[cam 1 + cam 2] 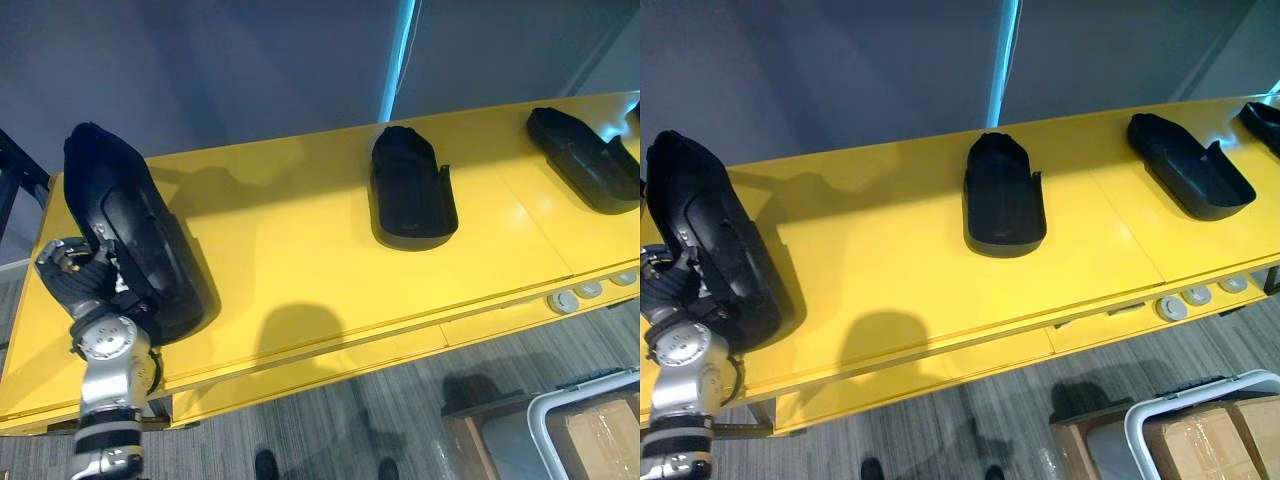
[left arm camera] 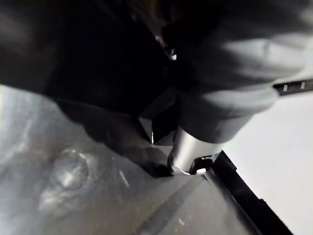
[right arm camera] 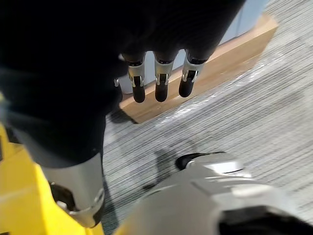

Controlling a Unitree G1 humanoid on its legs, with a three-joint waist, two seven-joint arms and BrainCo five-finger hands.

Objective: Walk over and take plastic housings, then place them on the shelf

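Note:
A large black plastic housing stands tilted on its edge at the left end of the yellow shelf. My left hand grips its near lower rim from the left; in the left wrist view the thumb presses on the housing's inner face. Two more black housings lie flat on the shelf, one in the middle and one at the far right. My right hand hangs low over the carpet with its fingers relaxed and nothing in them.
A further housing peeks in at the shelf's right end. Grey round discs sit on the shelf's lower front ledge. A white-rimmed bin with a cardboard box stands on the floor at the lower right. Another cardboard box lies near the right hand.

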